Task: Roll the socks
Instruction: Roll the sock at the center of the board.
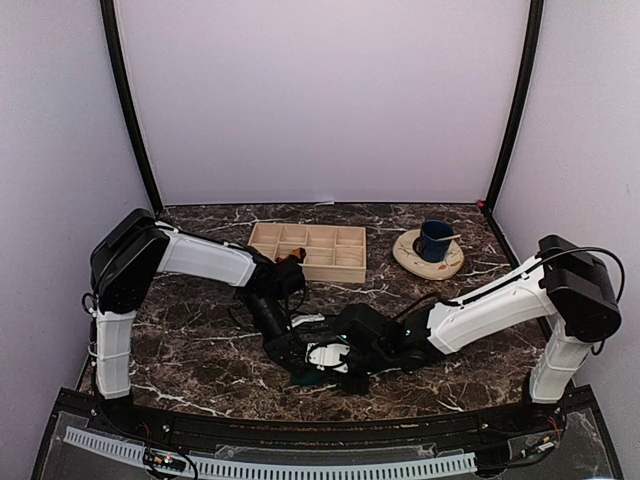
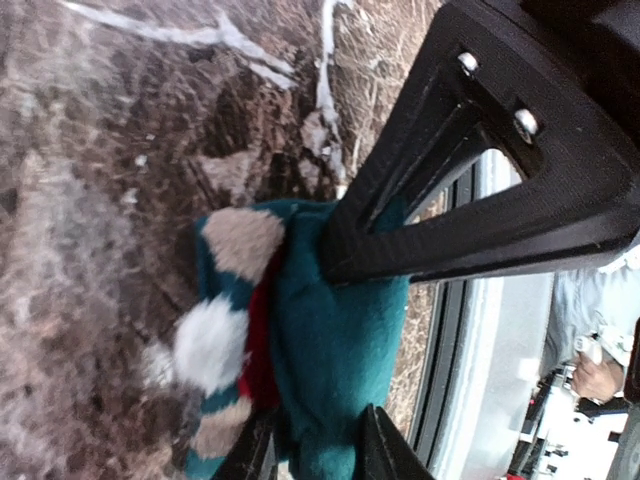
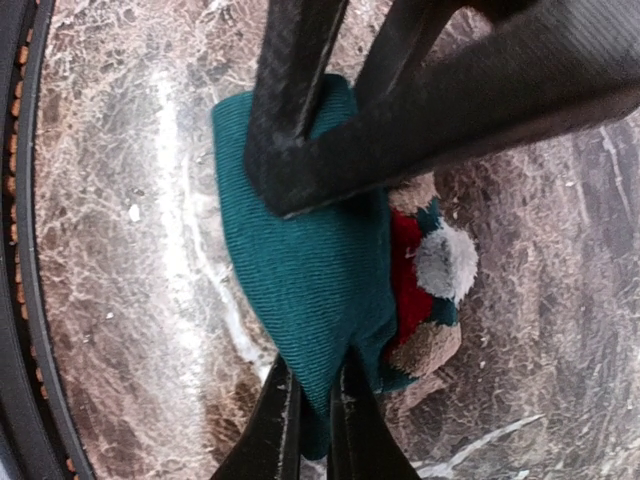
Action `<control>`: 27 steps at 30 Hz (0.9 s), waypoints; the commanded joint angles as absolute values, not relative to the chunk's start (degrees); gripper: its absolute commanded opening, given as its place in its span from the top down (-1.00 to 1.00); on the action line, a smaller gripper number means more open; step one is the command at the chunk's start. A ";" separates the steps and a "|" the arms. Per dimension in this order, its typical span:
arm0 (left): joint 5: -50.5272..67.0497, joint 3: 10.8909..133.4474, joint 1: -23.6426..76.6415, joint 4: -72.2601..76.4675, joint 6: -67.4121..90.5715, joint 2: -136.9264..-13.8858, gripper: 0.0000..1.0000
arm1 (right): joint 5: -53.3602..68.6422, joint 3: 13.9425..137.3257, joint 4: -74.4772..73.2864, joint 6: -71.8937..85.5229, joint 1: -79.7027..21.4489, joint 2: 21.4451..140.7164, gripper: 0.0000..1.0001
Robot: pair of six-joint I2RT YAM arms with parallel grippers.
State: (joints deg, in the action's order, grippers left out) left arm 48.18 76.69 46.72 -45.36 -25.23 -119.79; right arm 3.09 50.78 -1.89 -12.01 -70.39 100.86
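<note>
Item: teal sock (image 3: 300, 270), soft knit, with red, white and beige Santa patches and a white pompom along one edge. Bunched into a thick folded bundle. Lies on the dark marbled bench (image 1: 200, 350), lower centre of the overhead frame (image 1: 318, 378), close to the near edge, between the two arms. Second sock of the pair not made out in any view.

Right claw (image 3: 315, 375): fingers drawn together at the bottom of the right wrist frame, pinching a fold of the teal fabric at the bundle's lower end. Seen in the left wrist frame as a black triangular finger from the upper right, pressing on the bundle's top edge.

Left claw (image 2: 318, 430): fingers apart at the bottom of the left wrist frame, one on either side of the bundle's lower end, not clamped.

Further out, upper centre of the overhead frame: wooden compartment tray (image 1: 307, 250), well apart from the sock. To its right, blue cup (image 1: 435, 240) standing on a cream saucer (image 1: 408, 257).
</note>
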 commanded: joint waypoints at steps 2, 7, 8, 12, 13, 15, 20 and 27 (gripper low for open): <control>43.42 74.39 45.57 -44.09 -23.83 -114.11 0.36 | 9.57 51.95 -9.80 -8.57 -68.74 102.38 1.00; 42.94 73.36 45.01 -43.17 -23.38 -111.40 0.34 | 12.17 53.12 -10.71 -7.12 -67.32 103.28 1.00; 42.84 73.17 44.95 -42.91 -23.37 -111.03 0.34 | 12.57 53.53 -10.94 -6.79 -67.13 103.48 1.00; 39.34 72.25 44.47 -41.50 -22.67 -109.49 0.34 | 14.49 54.17 -11.44 -5.49 -66.37 103.83 1.00; 38.17 71.98 44.40 -40.76 -22.29 -108.99 0.34 | 15.17 54.37 -11.57 -5.19 -66.15 103.80 1.00; 34.70 70.88 44.27 -38.95 -21.54 -107.67 0.34 | 16.33 54.59 -11.69 -4.51 -65.70 103.94 1.00; 25.27 65.96 44.25 -31.26 -18.49 -102.08 0.35 | 19.99 56.49 -13.48 -3.49 -64.40 104.97 1.00; 18.16 59.06 44.67 -20.76 -15.62 -93.46 0.34 | 27.21 60.39 -17.42 -1.73 -61.35 107.22 1.00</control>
